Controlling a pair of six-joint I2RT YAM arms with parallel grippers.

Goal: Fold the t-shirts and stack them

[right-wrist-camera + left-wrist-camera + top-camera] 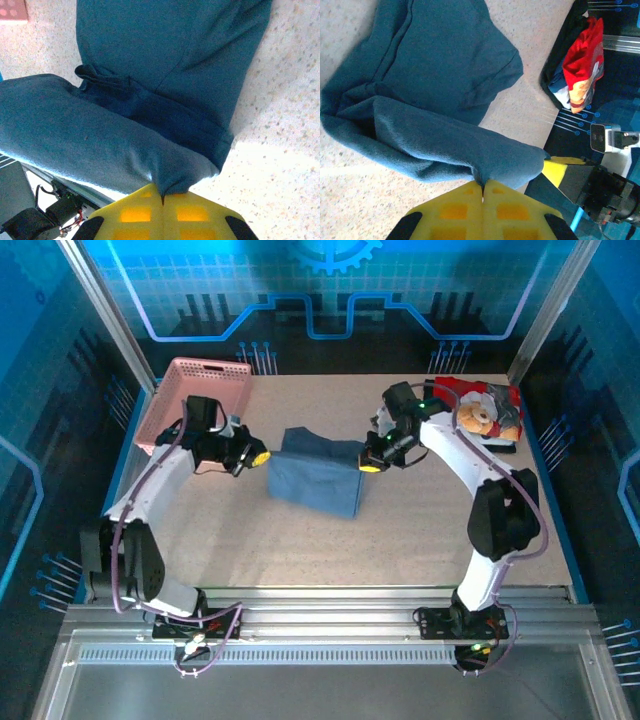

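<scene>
Left end effector (482, 185) and right end effector (162, 194) each pinch the slate-blue t-shirt (320, 476), apparently folded double, rumpled.

The overhead camera looked down on the whole table (400, 540) from its near edge; both wrist cameras closely faced the shared slate-blue shirt (318, 472).

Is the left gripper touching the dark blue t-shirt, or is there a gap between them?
Touching. In the left wrist view the left gripper is shut on a fold of the dark blue t-shirt, with the cloth pinched between its tips.
</scene>
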